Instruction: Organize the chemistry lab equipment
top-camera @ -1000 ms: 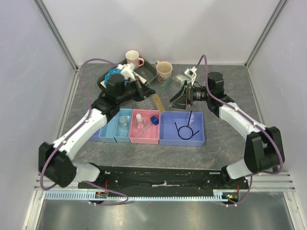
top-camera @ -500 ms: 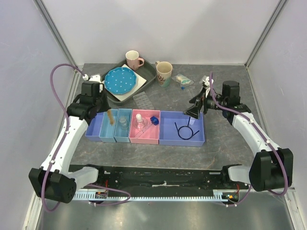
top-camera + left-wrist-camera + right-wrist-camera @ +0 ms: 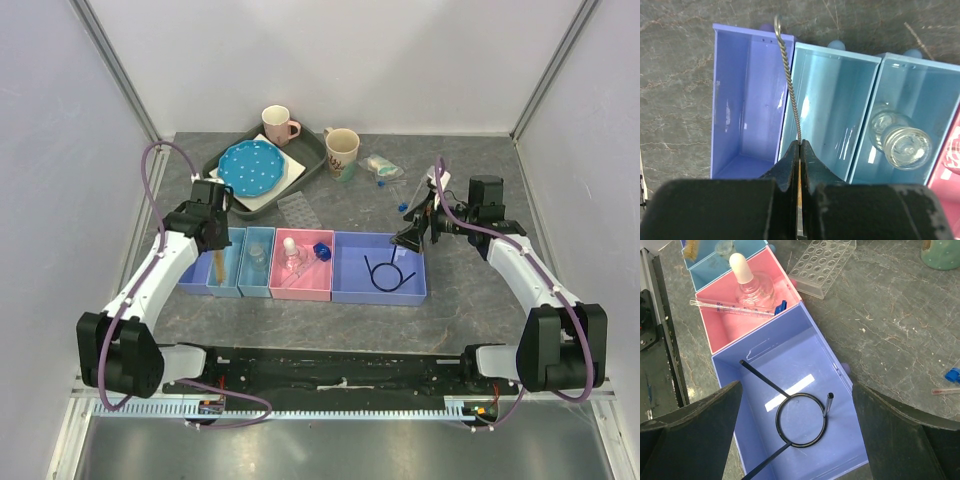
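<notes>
Bins stand in a row near the middle of the bench (image 3: 470, 300): a small purple bin (image 3: 195, 275) at the left end, two light blue bins, a pink bin (image 3: 305, 285), and a large purple bin (image 3: 350, 285) at the right end. The left gripper (image 3: 214, 240) hangs over the left end of the row, its jaws pressed together on the tan stick (image 3: 216, 264). In the left wrist view the stick's twisted wire stem runs out from the fingertips along the wall between the small purple bin and the first light blue bin (image 3: 830, 110). A tiny clear bottle (image 3: 900, 142) lies in the second light blue bin.

The right gripper (image 3: 412, 236) hovers over the far right corner of the large purple bin with its jaws spread wide and nothing between them. The thin black looped wire (image 3: 801, 421) lies on that bin's floor. The pink bin holds a dropper bottle (image 3: 752, 285) and the blue cap-like piece (image 3: 322, 250).

The clear welled tray (image 3: 298, 210) lies on the bench just beyond the row. The clear packet (image 3: 382, 165) rests near the far edge, with the blue-tipped sticks (image 3: 400, 205) between it and the right gripper. A blue dotted plate (image 3: 249, 168), a pink mug (image 3: 277, 125) and a beige mug (image 3: 341, 148) sit toward the far left corner.
</notes>
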Motion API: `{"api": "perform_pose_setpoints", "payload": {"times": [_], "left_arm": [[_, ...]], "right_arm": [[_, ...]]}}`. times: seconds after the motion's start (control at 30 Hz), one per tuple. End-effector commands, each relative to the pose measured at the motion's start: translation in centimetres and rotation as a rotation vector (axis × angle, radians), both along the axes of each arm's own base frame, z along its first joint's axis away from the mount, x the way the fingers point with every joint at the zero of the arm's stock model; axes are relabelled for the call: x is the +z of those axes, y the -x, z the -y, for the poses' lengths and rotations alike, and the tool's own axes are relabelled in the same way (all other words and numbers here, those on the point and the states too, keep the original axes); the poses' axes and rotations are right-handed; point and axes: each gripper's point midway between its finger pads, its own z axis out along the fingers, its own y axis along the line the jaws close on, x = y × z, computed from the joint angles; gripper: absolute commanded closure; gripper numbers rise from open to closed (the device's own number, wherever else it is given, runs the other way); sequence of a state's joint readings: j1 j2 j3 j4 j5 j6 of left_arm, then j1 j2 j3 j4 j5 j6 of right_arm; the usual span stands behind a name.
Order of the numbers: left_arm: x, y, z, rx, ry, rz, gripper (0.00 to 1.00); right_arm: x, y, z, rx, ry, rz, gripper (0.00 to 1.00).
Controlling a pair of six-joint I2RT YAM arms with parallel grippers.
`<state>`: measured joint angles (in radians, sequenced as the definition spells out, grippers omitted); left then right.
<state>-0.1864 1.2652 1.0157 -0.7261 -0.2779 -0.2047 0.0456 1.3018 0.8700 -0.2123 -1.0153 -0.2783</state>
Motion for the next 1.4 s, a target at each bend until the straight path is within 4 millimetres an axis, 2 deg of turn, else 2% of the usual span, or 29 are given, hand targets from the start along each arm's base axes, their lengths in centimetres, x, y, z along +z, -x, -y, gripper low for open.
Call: {"api": "perform_pose_setpoints", "payload": {"times": [0.0, 0.07, 0.1, 0.27, 0.3, 0.37, 0.4, 0.47, 0.57, 0.6, 0.63, 0.7, 0.73, 0.8, 0.87, 0.9, 0.97, 1.23, 1.27, 1.3, 1.33, 1.37], "left_arm": [[-0.7, -1.0, -0.4, -0.022, -0.034, 0.014, 0.96], [-1.1, -1.1, -0.1, -0.028, -0.022, 0.008, 0.93], [-1.3, -1.1, 0.0, -0.031, -0.018, 0.002, 0.87], [-1.8, -1.0, 0.0, -0.020, -0.011, -0.002, 0.73], [-1.8, -1.0, 0.0, -0.016, -0.011, 0.000, 0.63], [-1.6, -0.9, 0.0, -0.007, -0.005, 0.010, 0.55], [-1.1, -0.8, 0.0, -0.004, 0.002, 0.027, 0.49], [-0.5, -0.8, 0.2, -0.002, 0.016, 0.045, 0.45], [1.5, -0.7, 0.7, -0.013, 0.055, 0.113, 0.39], [2.2, -0.8, 0.8, -0.015, 0.067, 0.141, 0.33], [3.3, -0.6, 1.0, -0.021, 0.087, 0.187, 0.30], [4.0, -0.5, 1.4, -0.033, 0.117, 0.245, 0.22], [5.5, -0.1, 1.9, -0.060, 0.153, 0.306, 0.20], [6.1, 0.2, 2.5, -0.094, 0.181, 0.370, 0.14], [7.7, 0.8, 2.9, -0.135, 0.202, 0.446, 0.06], [7.6, 1.1, 2.9, -0.144, 0.201, 0.456, 0.04], [8.4, 1.4, 2.9, -0.170, 0.193, 0.499, 0.00], [6.0, 2.3, 3.0, -0.181, 0.197, 0.443, 0.00], [6.2, 2.3, 3.1, -0.185, 0.201, 0.453, 0.00], [6.2, 2.3, 3.1, -0.184, 0.201, 0.459, 0.00], [6.3, 2.3, 3.1, -0.186, 0.200, 0.465, 0.01], [6.4, 2.3, 3.1, -0.186, 0.200, 0.470, 0.00]], "right_arm": [[1.1, -0.3, 0.0, 0.035, 0.001, 0.073, 0.02], [1.0, -0.3, 0.1, 0.033, 0.002, 0.071, 0.02], [1.0, -0.3, 0.1, 0.034, 0.002, 0.072, 0.02], [0.9, -0.4, 0.3, 0.035, -0.001, 0.070, 0.02], [0.9, -0.3, 0.3, 0.038, -0.002, 0.072, 0.02], [1.0, -0.1, 0.3, 0.049, -0.012, 0.071, 0.02], [1.0, -0.1, 0.2, 0.051, -0.015, 0.068, 0.02], [0.9, -0.2, 0.4, 0.049, -0.014, 0.068, 0.02], [1.1, -0.2, 0.7, 0.040, -0.012, 0.076, 0.02], [1.3, -0.2, 0.8, 0.035, -0.009, 0.083, 0.02], [1.7, -0.8, 1.8, -0.002, -0.003, 0.094, 0.02], [2.4, -1.4, 2.7, -0.049, 0.021, 0.114, 0.02], [3.1, -1.8, 3.0, -0.064, 0.031, 0.130, 0.02], [3.5, -2.1, 3.4, -0.084, 0.052, 0.121, 0.02], [4.0, -2.9, 3.9, -0.115, 0.088, 0.125, 0.02], [3.8, -3.2, 4.1, -0.124, 0.099, 0.116, 0.02], [4.2, -4.3, 4.7, -0.158, 0.127, 0.120, 0.02], [5.8, -7.2, 5.5, -0.225, 0.148, 0.105, 0.02], [5.3, -7.9, 5.8, -0.245, 0.166, 0.087, 0.02], [5.9, -8.6, 6.0, -0.256, 0.174, 0.097, 0.02], [5.6, -8.9, 6.1, -0.265, 0.189, 0.082, 0.02], [4.7, -9.8, 6.6, -0.292, 0.222, 0.062, 0.02]]}}
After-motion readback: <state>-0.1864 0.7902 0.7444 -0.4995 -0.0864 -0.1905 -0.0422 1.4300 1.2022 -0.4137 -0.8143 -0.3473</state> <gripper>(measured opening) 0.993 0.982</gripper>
